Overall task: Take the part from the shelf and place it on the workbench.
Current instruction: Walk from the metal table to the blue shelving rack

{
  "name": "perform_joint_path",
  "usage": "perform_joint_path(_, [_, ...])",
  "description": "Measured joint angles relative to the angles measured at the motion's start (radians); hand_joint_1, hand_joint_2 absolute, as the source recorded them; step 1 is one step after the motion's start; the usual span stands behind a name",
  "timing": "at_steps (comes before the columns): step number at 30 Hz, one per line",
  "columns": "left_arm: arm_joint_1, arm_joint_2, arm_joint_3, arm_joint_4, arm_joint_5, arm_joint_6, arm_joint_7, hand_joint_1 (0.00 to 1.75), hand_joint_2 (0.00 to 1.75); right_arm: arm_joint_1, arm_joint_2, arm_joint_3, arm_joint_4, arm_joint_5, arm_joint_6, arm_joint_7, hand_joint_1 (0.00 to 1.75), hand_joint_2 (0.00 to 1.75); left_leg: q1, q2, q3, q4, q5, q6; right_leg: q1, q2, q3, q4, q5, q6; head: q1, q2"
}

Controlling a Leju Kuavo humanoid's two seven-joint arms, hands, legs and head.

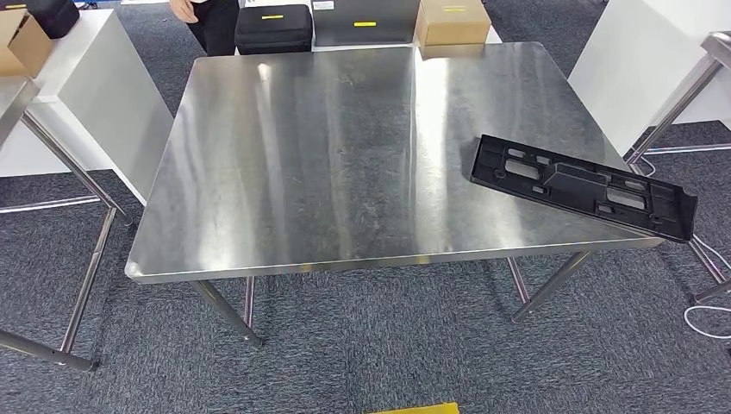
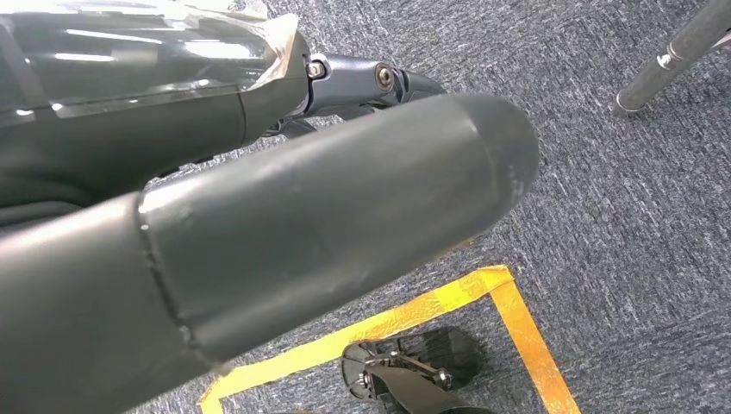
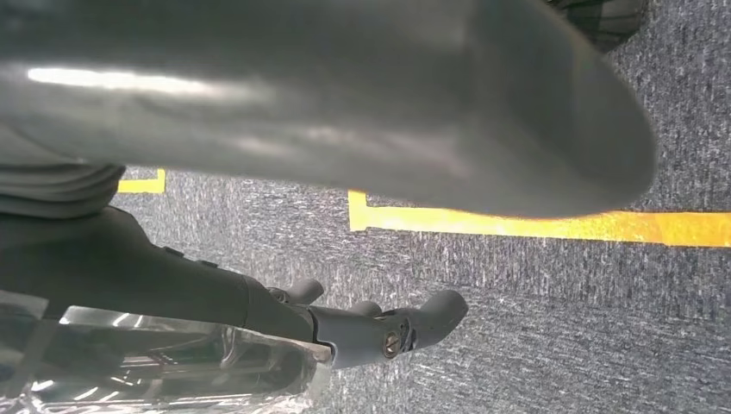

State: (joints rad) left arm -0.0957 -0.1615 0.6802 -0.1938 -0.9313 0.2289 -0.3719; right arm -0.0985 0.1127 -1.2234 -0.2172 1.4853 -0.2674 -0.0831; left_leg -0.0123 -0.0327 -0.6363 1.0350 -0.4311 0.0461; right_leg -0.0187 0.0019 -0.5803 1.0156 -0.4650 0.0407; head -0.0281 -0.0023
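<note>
Fingers [image 3: 414, 321] empty; part [image 1: 583, 185] flat on workbench [image 1: 345, 155], long axis diagonal.

So the part [image 1: 584, 185] sits on the worktop [image 1: 345, 155], at its right front corner, one end poking over the edge. Boxes [image 1: 452, 21] sit behind the worktop's far edge.

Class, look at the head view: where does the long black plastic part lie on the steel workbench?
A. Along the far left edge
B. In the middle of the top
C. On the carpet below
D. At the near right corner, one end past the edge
D: the black part lies slantwise at the workbench's near right corner, its right end past the edge.
</note>
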Motion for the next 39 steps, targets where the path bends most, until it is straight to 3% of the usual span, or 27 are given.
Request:
perform_joint_path(3, [-0.001, 0.001, 0.000, 0.000, 0.000, 0.000, 0.000, 0.00, 0.00, 0.000, 0.001, 0.000, 0.002, 0.002, 0.001, -0.001, 0.00, 0.00, -0.002, 0.000, 0.000, 0.002, -0.003, 0.007, -0.003, 0.000, 0.002, -0.002, 0.000, 0.004, 0.000, 0.000])
perform_joint_path(6, [-0.002, 0.000, 0.000, 0.000, 0.000, 0.000, 0.000, 0.00, 0.00, 0.000, 0.000, 0.000, 0.002, 0.005, 0.007, -0.002, 0.00, 0.00, 0.006, 0.005, 0.013, -0.018, 0.007, 0.020, -0.001, 0.000, 0.000, 0.008, -0.010, 0.012, 0.001, 0.000])
perform_joint_path(7, [-0.002, -0.001, 0.000, 0.000, 0.000, 0.000, 0.000, 0.00, 0.00, 0.000, -0.001, 0.000, 0.002, 0.005, 0.010, -0.002, 0.00, 0.00, 0.011, 0.010, 0.018, -0.026, 0.012, 0.024, 0.000, 0.000, -0.013, 0.039, -0.030, 0.010, 0.002, 0.000])
perform_joint_path(9, [-0.003, -0.004, 0.000, 0.000, -0.001, -0.001, 0.000, 0.00, 0.00, 0.000, -0.001, 0.000, 0.003, 0.004, 0.013, -0.002, 0.00, 0.00, 0.016, 0.020, 0.020, -0.032, 0.014, 0.027, -0.002, 0.000, -0.063, 0.156, -0.093, 0.005, 0.004, 0.000])
perform_joint_path(11, [-0.003, -0.005, 0.000, 0.000, -0.001, -0.003, 0.000, 0.00, 0.00, 0.002, -0.002, 0.000, 0.003, 0.004, 0.014, -0.001, 0.00, 0.00, 0.017, 0.033, 0.017, -0.031, 0.015, 0.026, -0.005, 0.000, -0.104, 0.254, -0.135, 0.010, 0.004, 0.000])
perform_joint_path(12, [-0.003, -0.006, 0.000, 0.000, -0.001, -0.004, 0.000, 0.00, 0.00, 0.003, -0.002, 0.000, 0.003, 0.003, 0.014, -0.001, 0.00, 0.00, 0.018, 0.039, 0.016, -0.030, 0.016, 0.023, -0.007, -0.001, -0.098, 0.253, -0.134, 0.018, 0.004, 0.000])
perform_joint_path(13, [-0.003, -0.006, 0.000, 0.000, -0.001, -0.005, 0.000, 0.00, 0.00, 0.004, -0.003, 0.000, 0.003, 0.003, 0.014, -0.001, 0.00, 0.00, 0.020, 0.045, 0.015, -0.029, 0.016, 0.019, -0.011, -0.003, -0.070, 0.209, -0.117, 0.028, 0.004, 0.000])
perform_joint_path(15, [-0.004, -0.007, 0.000, 0.000, -0.001, -0.006, 0.000, 0.00, 0.00, 0.002, -0.004, 0.001, 0.003, 0.003, 0.014, 0.000, 0.00, 0.00, 0.022, 0.057, 0.014, -0.023, 0.015, 0.005, -0.016, -0.025, 0.013, 0.070, -0.072, 0.044, 0.005, 0.000])
perform_joint_path(17, [-0.005, -0.006, 0.000, -0.001, -0.002, -0.006, 0.001, 0.00, 0.00, -0.001, -0.004, 0.001, 0.004, 0.002, 0.014, 0.000, 0.00, 0.00, 0.020, 0.068, 0.017, -0.017, 0.010, -0.013, -0.014, -0.040, 0.053, -0.007, -0.047, 0.033, 0.004, 0.000])
perform_joint_path(19, [-0.006, -0.006, 0.000, -0.001, -0.006, -0.007, 0.001, 0.00, 0.00, 0.000, -0.004, 0.001, 0.005, 0.000, 0.014, 0.000, 0.00, 0.00, 0.021, 0.078, 0.024, -0.017, 0.008, -0.027, -0.008, -0.032, 0.051, -0.010, -0.040, 0.007, 0.002, 0.000])
perform_joint_path(21, [-0.007, -0.006, -0.001, -0.001, -0.011, -0.009, 0.002, 0.00, 0.00, 0.001, -0.004, 0.001, 0.005, -0.002, 0.014, 0.000, 0.00, 0.00, 0.028, 0.076, 0.022, -0.005, -0.005, -0.037, -0.010, -0.020, 0.055, -0.011, -0.033, -0.012, 0.002, 0.000])
perform_joint_path(23, [-0.007, -0.005, -0.001, -0.001, -0.012, -0.009, 0.002, 0.00, 0.00, 0.002, -0.003, 0.001, 0.005, -0.002, 0.013, 0.001, 0.00, 0.00, 0.033, 0.058, -0.008, 0.072, -0.065, -0.045, -0.012, -0.009, 0.056, -0.011, -0.026, -0.025, 0.000, 0.000])
perform_joint_path(25, [-0.006, -0.005, -0.001, -0.001, -0.013, -0.010, 0.003, 0.00, 0.00, 0.003, -0.002, 0.001, 0.005, -0.002, 0.013, 0.001, 0.00, 0.00, 0.033, 0.044, -0.062, 0.206, -0.137, -0.048, -0.007, 0.003, 0.051, -0.010, -0.022, -0.031, 0.000, 0.000])
perform_joint_path(26, [-0.006, -0.006, -0.001, -0.001, -0.013, -0.012, 0.003, 0.00, 0.00, 0.004, -0.002, 0.001, 0.005, -0.002, 0.013, 0.001, 0.00, 0.00, 0.033, 0.041, -0.080, 0.253, -0.153, -0.048, -0.004, 0.011, 0.050, -0.010, -0.021, -0.032, 0.001, 0.000])
perform_joint_path(27, [-0.006, -0.006, -0.001, -0.001, -0.014, -0.013, 0.004, 0.00, 0.00, 0.005, -0.002, 0.001, 0.005, -0.002, 0.013, 0.001, 0.00, 0.00, 0.033, 0.039, -0.083, 0.269, -0.150, -0.045, 0.000, 0.019, 0.050, -0.010, -0.021, -0.033, 0.001, 0.000])
perform_joint_path(29, [-0.006, -0.006, -0.001, -0.001, -0.014, -0.015, 0.004, 0.00, 0.00, 0.005, -0.002, 0.001, 0.006, -0.001, 0.013, 0.001, 0.00, 0.00, 0.032, 0.029, -0.035, 0.181, -0.095, -0.032, 0.004, 0.039, 0.052, -0.010, -0.021, -0.033, 0.001, 0.000])
perform_joint_path(31, [-0.007, -0.003, -0.001, -0.001, -0.015, -0.015, 0.004, 0.00, 0.00, 0.003, 0.002, 0.001, 0.006, -0.001, 0.013, 0.001, 0.00, 0.00, 0.030, -0.007, 0.033, 0.051, -0.047, -0.014, 0.008, 0.058, 0.053, -0.010, -0.021, -0.032, 0.002, 0.000])
perform_joint_path(33, [-0.008, 0.000, -0.001, -0.001, -0.018, -0.016, 0.004, 0.00, 0.00, 0.002, 0.005, 0.001, 0.008, -0.002, 0.014, 0.002, 0.00, 0.00, 0.024, -0.024, 0.059, -0.002, -0.038, -0.004, 0.007, 0.073, 0.047, -0.010, -0.019, -0.027, -0.001, 0.000])
perform_joint_path(35, [-0.011, -0.001, -0.001, -0.001, -0.020, -0.017, 0.005, 0.00, 0.00, 0.003, 0.005, 0.001, 0.008, -0.004, 0.015, 0.003, 0.00, 0.00, 0.023, -0.005, 0.063, -0.014, -0.034, -0.001, 0.007, 0.082, 0.038, -0.011, -0.018, -0.017, -0.005, 0.000])
perform_joint_path(36, [-0.012, -0.002, -0.001, -0.001, -0.020, -0.017, 0.005, 0.00, 0.00, 0.004, 0.004, 0.001, 0.008, -0.004, 0.015, 0.003, 0.00, 0.00, 0.025, 0.004, 0.067, -0.024, -0.030, 0.002, 0.008, 0.076, 0.033, -0.004, -0.022, -0.013, -0.004, 0.000])
perform_joint_path(37, [-0.013, -0.003, -0.001, -0.001, -0.020, -0.017, 0.005, 0.00, 0.00, 0.003, 0.003, 0.001, 0.008, -0.004, 0.015, 0.002, 0.00, 0.00, 0.027, 0.015, 0.072, -0.034, -0.026, 0.007, 0.010, 0.063, 0.019, 0.020, -0.036, -0.012, -0.002, 0.000])
perform_joint_path(39, [-0.013, -0.004, -0.001, -0.002, -0.019, -0.017, 0.005, 0.00, 0.00, 0.002, 0.000, 0.001, 0.008, -0.004, 0.015, 0.002, 0.00, 0.00, 0.026, 0.037, 0.076, -0.045, -0.021, 0.014, 0.009, 0.028, -0.033, 0.123, -0.087, -0.016, 0.002, 0.000])
